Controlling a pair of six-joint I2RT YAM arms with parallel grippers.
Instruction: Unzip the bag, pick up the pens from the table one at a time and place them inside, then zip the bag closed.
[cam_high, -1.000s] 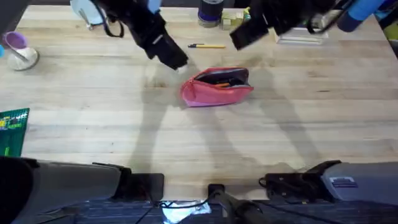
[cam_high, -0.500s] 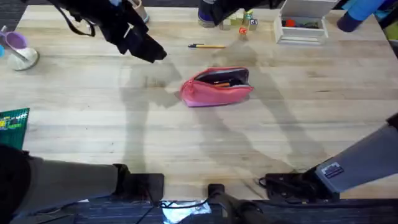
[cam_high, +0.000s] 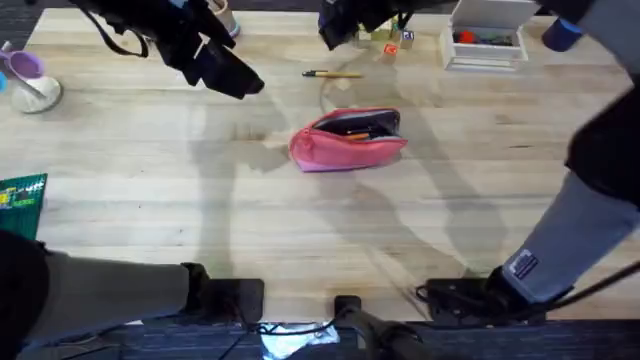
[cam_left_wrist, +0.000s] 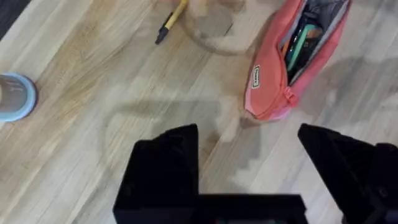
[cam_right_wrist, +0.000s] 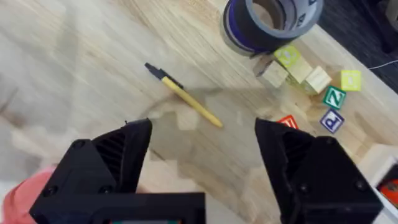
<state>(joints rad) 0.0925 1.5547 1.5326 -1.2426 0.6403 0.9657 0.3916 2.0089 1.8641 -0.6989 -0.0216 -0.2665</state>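
Lying below the right gripper (cam_right_wrist: 202, 162) (fingers spread): yellow pen (cam_right_wrist: 185, 97).

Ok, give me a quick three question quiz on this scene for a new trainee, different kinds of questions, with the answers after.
1. True or false: the bag is zipped closed.
2. Multiple choice: the yellow pen lies (A) inside the bag, (B) on the table beyond the bag, (C) between the right gripper's fingers.
3. Fill in: both the left gripper and the right gripper are ____ and hold nothing.

Key
1. False: the bag's zip is open, with pens visible inside in the left wrist view.
2. B: it rests on the wood, apart from the bag, below the right gripper.
3. Open.
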